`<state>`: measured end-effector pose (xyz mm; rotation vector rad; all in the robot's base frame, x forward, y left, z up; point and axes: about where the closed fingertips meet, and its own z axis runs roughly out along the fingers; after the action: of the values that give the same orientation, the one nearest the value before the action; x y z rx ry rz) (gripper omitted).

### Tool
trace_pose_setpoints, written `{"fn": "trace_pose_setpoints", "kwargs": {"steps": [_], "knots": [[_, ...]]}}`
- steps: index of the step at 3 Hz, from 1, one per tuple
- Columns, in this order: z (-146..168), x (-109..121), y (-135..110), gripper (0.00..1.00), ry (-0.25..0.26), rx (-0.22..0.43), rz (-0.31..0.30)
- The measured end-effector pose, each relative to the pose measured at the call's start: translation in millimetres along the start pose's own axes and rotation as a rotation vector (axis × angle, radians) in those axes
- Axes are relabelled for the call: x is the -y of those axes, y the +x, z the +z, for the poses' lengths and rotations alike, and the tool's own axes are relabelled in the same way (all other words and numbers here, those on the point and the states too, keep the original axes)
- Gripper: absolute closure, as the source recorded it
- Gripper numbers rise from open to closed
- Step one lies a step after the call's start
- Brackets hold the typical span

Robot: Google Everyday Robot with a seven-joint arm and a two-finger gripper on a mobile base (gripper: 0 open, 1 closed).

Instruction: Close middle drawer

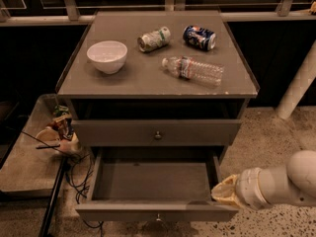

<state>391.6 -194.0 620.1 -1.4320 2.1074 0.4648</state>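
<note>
The middle drawer (157, 212) is pulled far out of the grey-brown cabinet. Its shallow box is empty and its small round knob (158, 217) sits at the centre of the front, near the bottom edge of the view. Above it, the uppermost drawer (123, 132) with the same knob is shut. The lowest drawer is hidden under the open one. My gripper (223, 192) comes in from the right on a white arm (286, 181). It sits at the front right corner of the open drawer, just above the front panel's right end.
On the cabinet top (123, 80) are a white bowl (107, 56), a lying can (153, 38), a blue can (199, 37) and a lying water bottle (193, 70). A low shelf (24, 157) with small items and cables stands left. A white post (299, 83) stands at right.
</note>
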Motion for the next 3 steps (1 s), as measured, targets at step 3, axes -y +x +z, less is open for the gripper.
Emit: {"fn": "trace_pose_setpoints", "kwargs": {"steps": [3], "knots": [[20,-12,19,1.0,-0.033,0.002,-0.025]]}}
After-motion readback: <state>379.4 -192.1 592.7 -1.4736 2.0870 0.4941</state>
